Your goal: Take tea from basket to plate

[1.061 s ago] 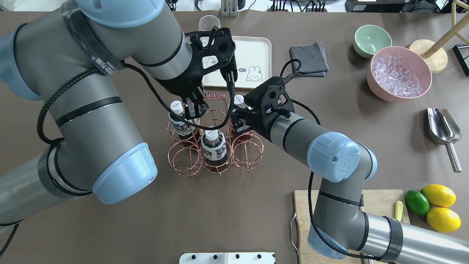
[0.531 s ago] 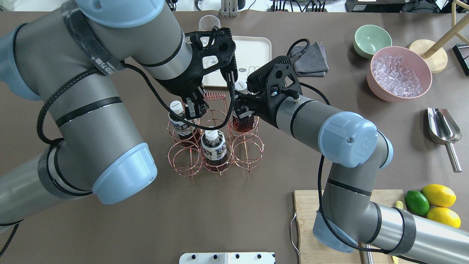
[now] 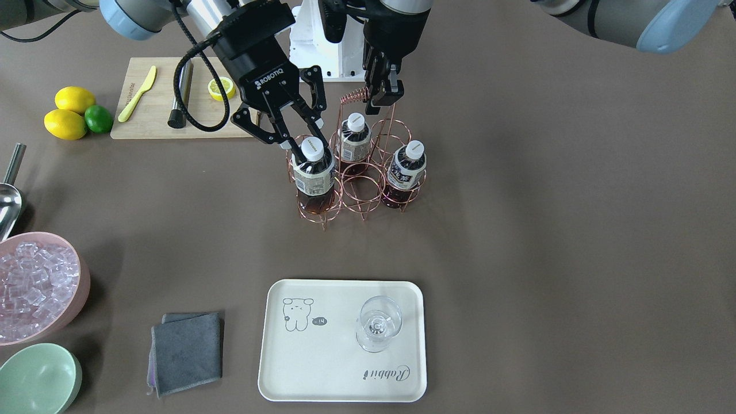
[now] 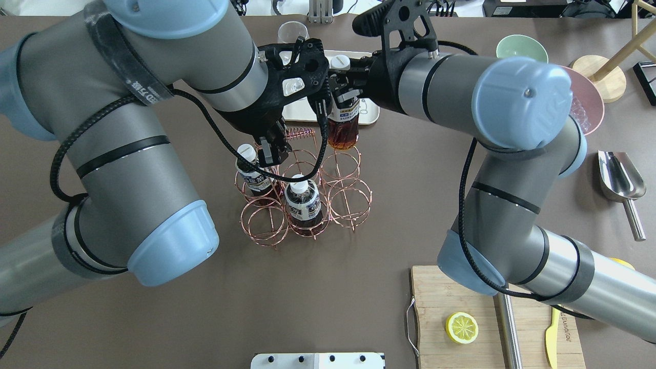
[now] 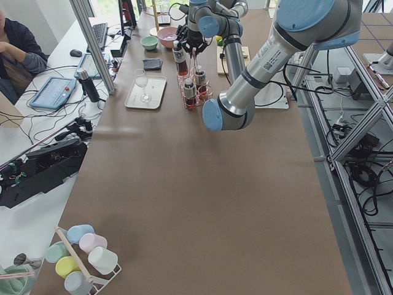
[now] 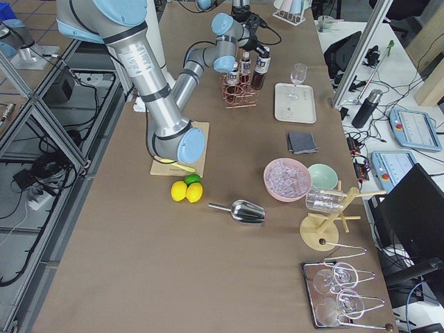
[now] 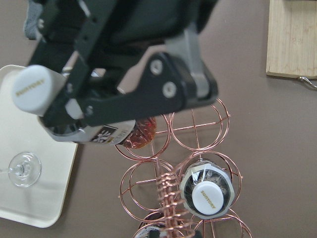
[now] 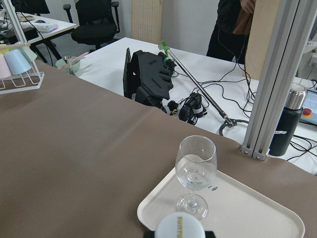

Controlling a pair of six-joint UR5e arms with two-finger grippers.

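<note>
My right gripper [image 3: 307, 150] is shut on a tea bottle [image 4: 342, 120] with a white cap [image 7: 35, 88]. It holds the bottle upright above the far side of the copper wire basket [image 4: 279, 210], near the cream plate's [image 3: 333, 356] edge. Two more tea bottles [image 3: 353, 138] [image 3: 407, 169] stand in basket slots. My left gripper [image 4: 269, 152] is shut at the end of the basket's coiled handle [image 4: 298, 134]. The right wrist view shows only the cap [image 8: 179, 225], with the plate [image 8: 247, 208] ahead of it.
A wine glass [image 3: 378, 322] stands on the plate's side away from the bear drawing. A grey cloth [image 3: 187, 351], a pink bowl of ice [image 3: 31, 284] and a green bowl [image 3: 37, 376] lie beside the plate. A cutting board [image 3: 167, 98] and a scoop [image 4: 620, 179] are on the right arm's side.
My right gripper has lifted the tea bottle out of its basket slot and carried it up and away toward the plate. My left gripper has stayed at the handle.
</note>
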